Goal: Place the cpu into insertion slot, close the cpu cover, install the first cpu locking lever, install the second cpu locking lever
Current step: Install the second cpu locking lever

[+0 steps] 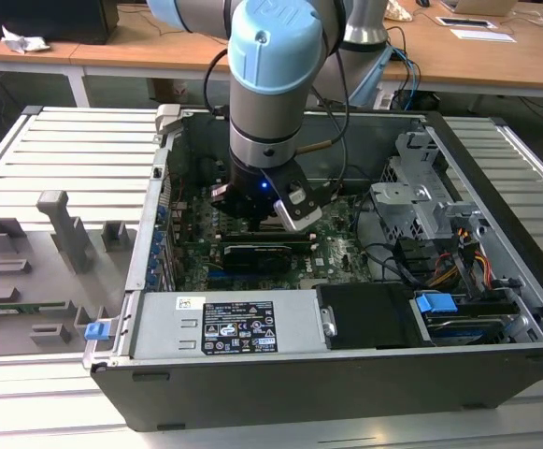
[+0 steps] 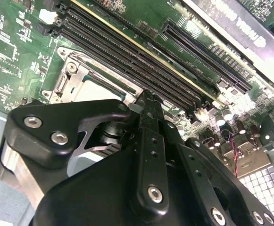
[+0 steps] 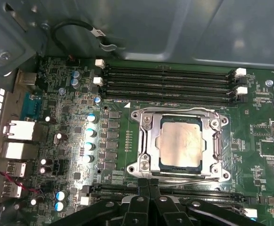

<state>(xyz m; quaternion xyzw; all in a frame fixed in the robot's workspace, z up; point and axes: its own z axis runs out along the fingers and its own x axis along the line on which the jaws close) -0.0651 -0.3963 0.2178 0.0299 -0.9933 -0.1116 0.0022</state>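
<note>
The open PC case (image 1: 495, 309) is lying on a slatted white table (image 1: 65, 159), and the arm (image 1: 269, 103) is reaching down into it over the green motherboard (image 3: 56, 75). A long black graphics card (image 1: 262, 253) is sitting in the case just beside the gripper (image 1: 269, 208) in the exterior view. In the first wrist view the insertion slot (image 3: 146, 136) is lying next to the long black memory slots (image 3: 170, 84), with further memory slots on its other side, nearest the gripper (image 3: 148, 186). The cpu cover (image 3: 217, 141) is lying flat over the slot, framing the cpu (image 3: 180, 143), which is resting inside it with its silver top showing through the window. The gripper's fingers (image 3: 141, 188) are pressing together, holding nothing, and are hovering just at the slot's rim. In the second wrist view the closed fingertip (image 2: 148, 101) is standing at the edge of the slot (image 2: 70, 70).
</note>
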